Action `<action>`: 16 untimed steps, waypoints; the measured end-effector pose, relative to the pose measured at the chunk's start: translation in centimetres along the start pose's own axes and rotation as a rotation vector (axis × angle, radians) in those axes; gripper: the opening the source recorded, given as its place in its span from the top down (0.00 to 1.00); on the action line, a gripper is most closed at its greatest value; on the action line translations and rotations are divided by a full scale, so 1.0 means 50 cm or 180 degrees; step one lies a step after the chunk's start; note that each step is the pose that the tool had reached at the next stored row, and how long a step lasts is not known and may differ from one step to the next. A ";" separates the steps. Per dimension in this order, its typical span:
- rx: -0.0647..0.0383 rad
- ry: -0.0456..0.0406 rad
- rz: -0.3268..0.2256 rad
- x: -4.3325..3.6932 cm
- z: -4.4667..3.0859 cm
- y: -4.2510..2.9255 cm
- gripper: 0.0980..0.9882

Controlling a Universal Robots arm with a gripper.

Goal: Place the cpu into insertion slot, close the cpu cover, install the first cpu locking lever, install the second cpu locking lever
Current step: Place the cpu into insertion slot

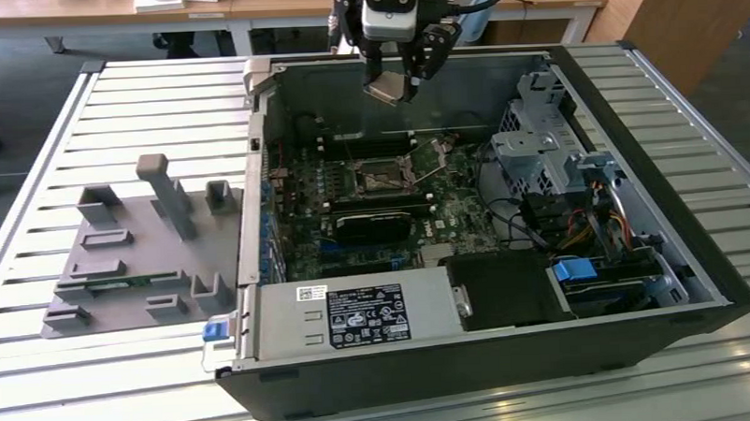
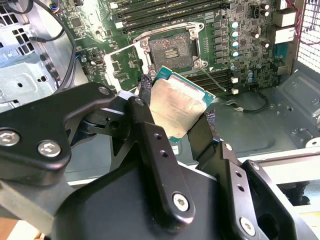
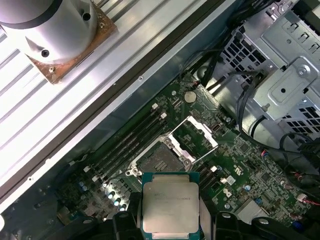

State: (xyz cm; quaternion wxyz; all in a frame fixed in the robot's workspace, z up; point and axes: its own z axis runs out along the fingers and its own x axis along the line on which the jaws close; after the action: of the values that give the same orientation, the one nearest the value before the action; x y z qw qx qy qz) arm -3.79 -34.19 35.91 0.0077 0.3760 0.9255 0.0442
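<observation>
well above the bare insertion slot (image 2: 171, 50), end effector (image 2: 176, 102) gripping the cpu (image 2: 172, 112), cpu cover (image 3: 204, 132) flipped open

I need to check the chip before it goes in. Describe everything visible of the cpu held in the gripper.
The cpu is a small flat square chip with a dull silver-grey metal top, faintly printed, on a thin green-edged board. It is clamped at two opposite edges between the black fingers of the gripper. It hangs in the air above the motherboard, near the bare insertion slot, and looks tilted in the exterior view. Nothing but the fingers touches it.
</observation>
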 end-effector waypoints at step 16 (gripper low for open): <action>-0.0004 -0.0019 0.0209 0.000 0.000 0.000 0.50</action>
State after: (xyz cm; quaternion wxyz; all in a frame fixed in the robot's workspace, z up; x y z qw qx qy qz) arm -3.79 -34.19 35.90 0.0092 0.4064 0.9126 0.0439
